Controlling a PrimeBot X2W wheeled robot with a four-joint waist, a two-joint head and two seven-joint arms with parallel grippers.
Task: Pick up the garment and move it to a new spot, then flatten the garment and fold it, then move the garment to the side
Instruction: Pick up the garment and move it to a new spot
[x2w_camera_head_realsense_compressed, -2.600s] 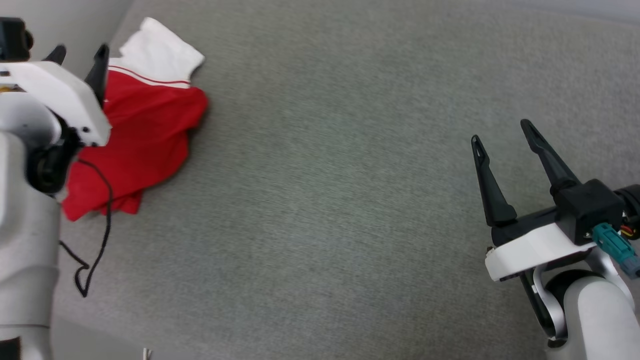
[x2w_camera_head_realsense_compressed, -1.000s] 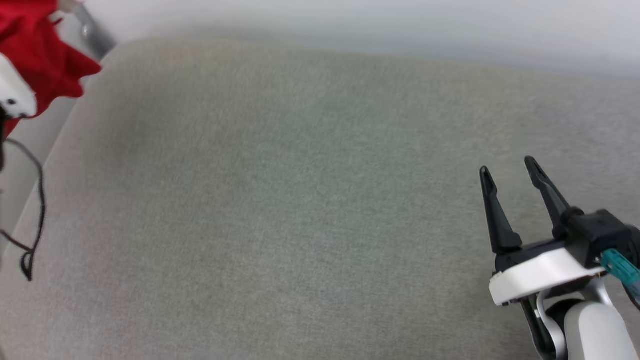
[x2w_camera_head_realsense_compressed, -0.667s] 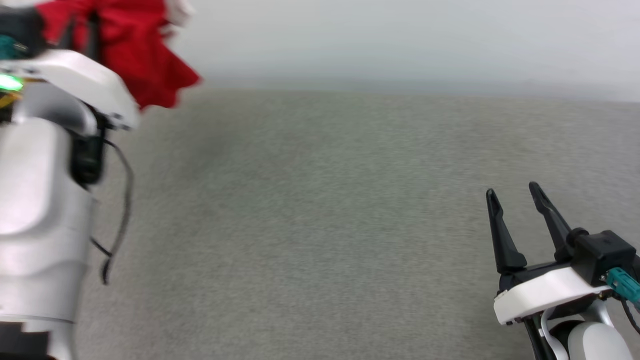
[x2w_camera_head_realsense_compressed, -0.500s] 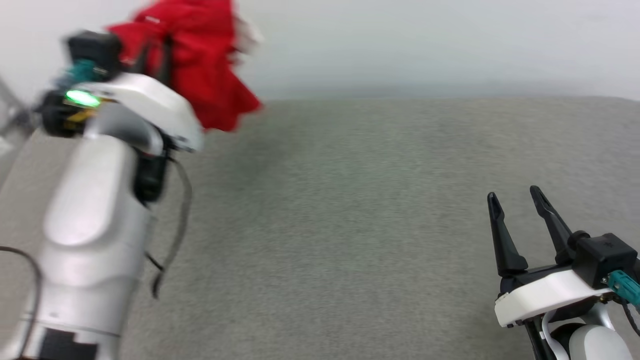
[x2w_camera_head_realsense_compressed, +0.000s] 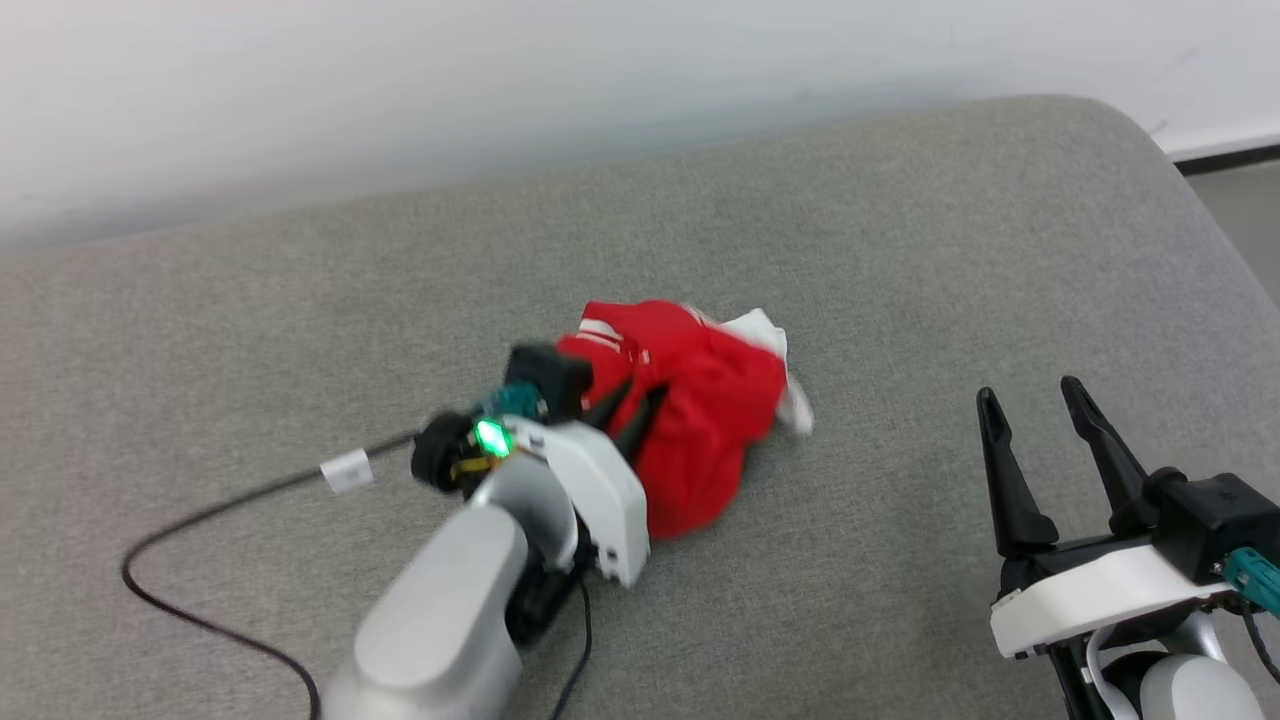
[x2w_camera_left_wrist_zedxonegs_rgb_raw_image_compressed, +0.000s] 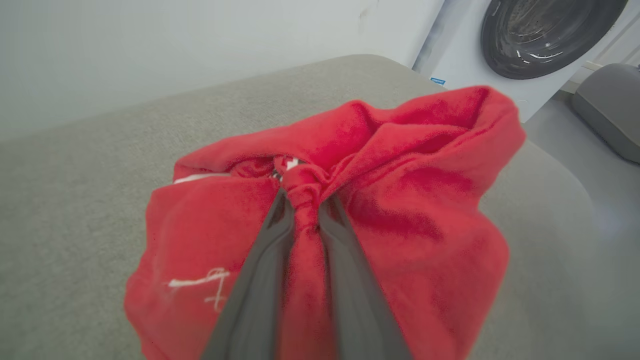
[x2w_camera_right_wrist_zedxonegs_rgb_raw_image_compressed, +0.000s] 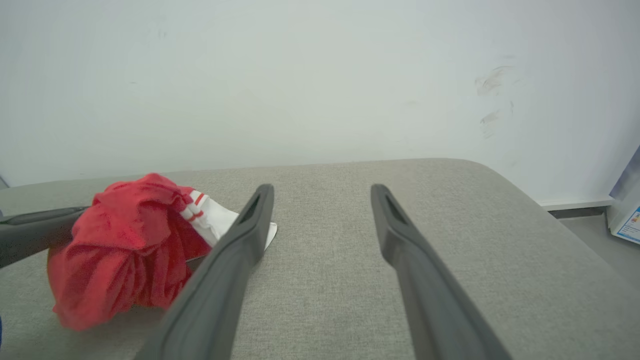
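The red garment (x2w_camera_head_realsense_compressed: 700, 420) hangs bunched in a crumpled ball near the middle of the grey padded table (x2w_camera_head_realsense_compressed: 900, 250), its lower folds at the surface. My left gripper (x2w_camera_head_realsense_compressed: 635, 395) is shut on a pinch of its red cloth; the left wrist view shows the two fingers (x2w_camera_left_wrist_zedxonegs_rgb_raw_image_compressed: 265, 260) clamped on a twisted knot of the garment (x2w_camera_left_wrist_zedxonegs_rgb_raw_image_compressed: 410, 215). A white sleeve with red stripes (x2w_camera_right_wrist_zedxonegs_rgb_raw_image_compressed: 210, 217) pokes out on the far side. My right gripper (x2w_camera_head_realsense_compressed: 1030, 400) stands open over bare table at the lower right, well apart from the garment (x2w_camera_right_wrist_zedxonegs_rgb_raw_image_compressed: 120, 250), nothing between its fingers (x2w_camera_right_wrist_zedxonegs_rgb_raw_image_compressed: 240, 250).
A white wall (x2w_camera_head_realsense_compressed: 400, 80) runs behind the table. The table's rounded right corner (x2w_camera_head_realsense_compressed: 1130, 130) drops to grey floor. A black cable (x2w_camera_head_realsense_compressed: 200, 520) trails from my left arm across the table. A white washing machine (x2w_camera_left_wrist_zedxonegs_rgb_raw_image_compressed: 525, 45) stands beyond the table's end.
The head camera has turned. My left arm has carried the garment from the table's far left edge, up through the air, down to the table's middle. The right gripper stays open.
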